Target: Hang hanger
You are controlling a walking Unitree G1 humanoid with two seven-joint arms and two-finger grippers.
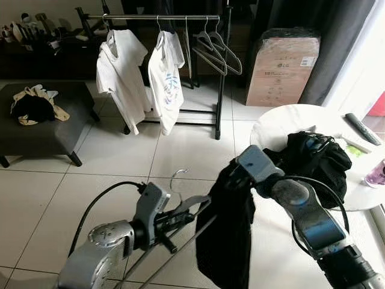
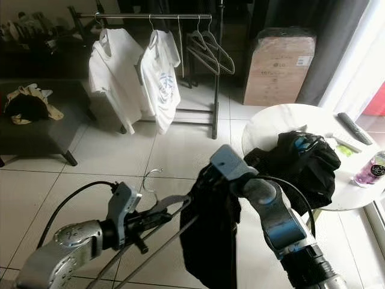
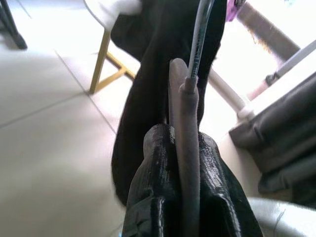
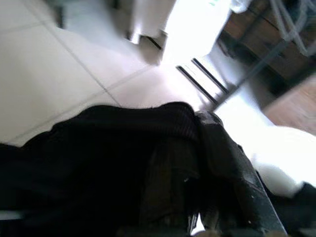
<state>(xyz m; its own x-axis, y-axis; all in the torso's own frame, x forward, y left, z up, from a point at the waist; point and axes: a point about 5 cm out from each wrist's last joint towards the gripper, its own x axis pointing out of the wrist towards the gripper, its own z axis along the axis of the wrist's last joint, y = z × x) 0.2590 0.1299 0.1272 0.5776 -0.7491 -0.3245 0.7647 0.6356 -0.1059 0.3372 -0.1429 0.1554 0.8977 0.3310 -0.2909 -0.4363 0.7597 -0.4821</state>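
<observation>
Left pincer (image 1: 180, 211) clamps one hanger (image 1: 186, 208); right pincer (image 1: 231, 177) seemingly pinches one black garment (image 1: 231, 235); two shirts (image 1: 123, 75) hang.

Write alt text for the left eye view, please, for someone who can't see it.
A robot's left gripper clamps a grey hanger while its right gripper grips a black garment hanging from it. Across the tiled floor, a clothes rack holds two white T-shirts.
</observation>
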